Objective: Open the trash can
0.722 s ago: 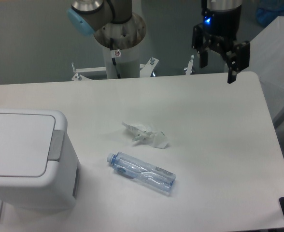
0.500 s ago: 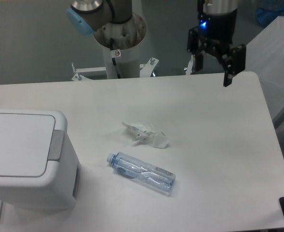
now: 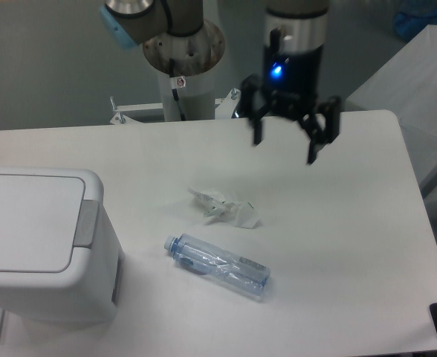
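The trash can [image 3: 40, 245] is a large white boxy bin at the left front of the table, its flat lid down and its grey push tab [image 3: 87, 223] on the right side of the lid. My gripper [image 3: 284, 149] hangs open above the far middle of the table, well to the right of the bin and above it, with nothing between its fingers. A blue light glows on the wrist.
A crumpled white paper [image 3: 224, 207] lies at the table's middle. A clear crushed plastic bottle [image 3: 217, 265] lies in front of it, to the right of the bin. The robot's base column [image 3: 181, 67] stands behind the table's far edge.
The gripper has swung left and to the front from the far right corner toward the table's middle, still open. Bin, paper and bottle have not moved.
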Robot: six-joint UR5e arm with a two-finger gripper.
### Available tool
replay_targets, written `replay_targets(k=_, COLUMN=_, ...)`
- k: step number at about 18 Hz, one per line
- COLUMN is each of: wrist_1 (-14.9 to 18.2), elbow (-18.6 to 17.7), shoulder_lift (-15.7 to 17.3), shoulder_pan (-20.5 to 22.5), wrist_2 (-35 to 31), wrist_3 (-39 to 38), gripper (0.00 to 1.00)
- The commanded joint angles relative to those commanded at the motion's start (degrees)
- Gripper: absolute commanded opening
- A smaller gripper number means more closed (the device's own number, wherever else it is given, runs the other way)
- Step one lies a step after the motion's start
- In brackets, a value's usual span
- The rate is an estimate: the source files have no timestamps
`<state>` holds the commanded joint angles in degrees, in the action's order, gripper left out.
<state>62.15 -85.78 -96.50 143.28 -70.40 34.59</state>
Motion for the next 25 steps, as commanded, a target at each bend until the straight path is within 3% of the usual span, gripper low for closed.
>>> replay_targets(k=3, wrist_1=-3.3, elbow=-0.2, shoulder_lift=-1.5, shoulder_pan=-4.2, wrist_2=0.0, wrist_3=-9.8, gripper=1.0)
replay_targets(k=7, wrist_1=-4.1, elbow=0.0, shoulder_lift=-3.6, shoulder_pan=-8.9, wrist_2=0.1, wrist_3=-16.5, gripper=1.0)
replay_targets(k=12, wrist_1=-9.9, elbow=0.0, shoulder_lift=-4.8, shoulder_pan=-11.7, wrist_2=0.1, wrist_3=-29.0, gripper=1.0)
replay_targets(k=25, wrist_1=-10.3, elbow=-0.4, shoulder_lift=-6.4, shoulder_pan=-14.8, wrist_2=-0.1, wrist_3=-31.7, gripper=1.0)
